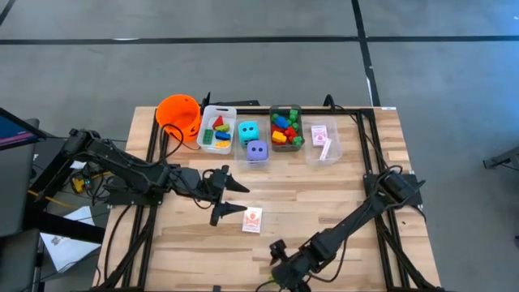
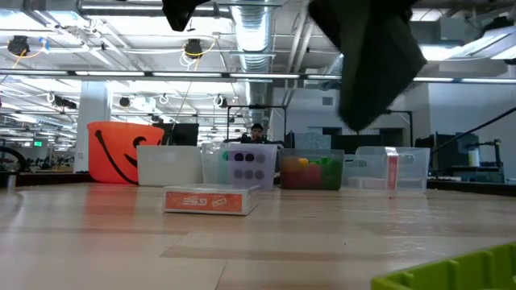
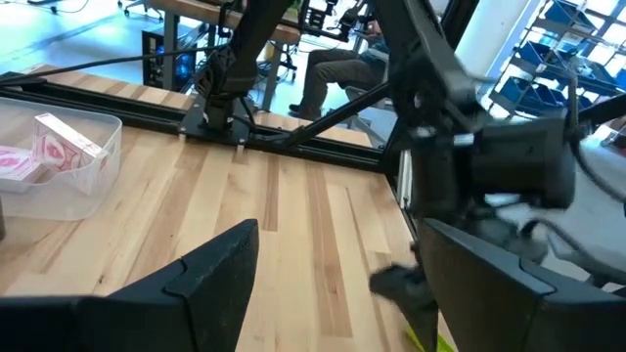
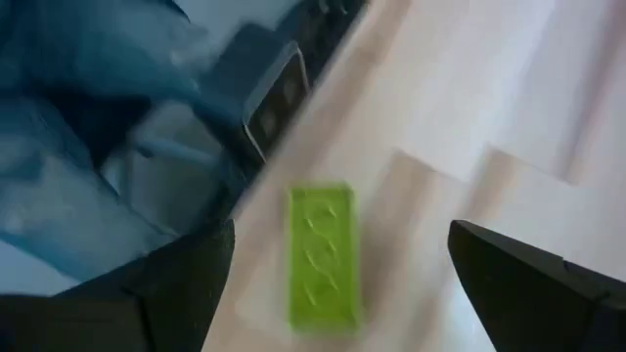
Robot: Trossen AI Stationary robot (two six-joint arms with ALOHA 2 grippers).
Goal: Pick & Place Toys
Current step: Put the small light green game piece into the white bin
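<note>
Here: flat green brick (image 4: 321, 256), embossed top, lying between open right pincer (image 4: 337, 284) fingers.

Bucket (image 1: 179, 113) stands at the table's (image 1: 349, 191) eleven o'clock. Four bins run rightward from it along the far edge: first bin (image 1: 217, 128), second bin (image 1: 285, 127), third bin (image 1: 323, 143), fourth bin. Two dice (image 1: 252, 140) sit in the second. A card box (image 1: 252, 220) lies centre, toward six o'clock.
</note>
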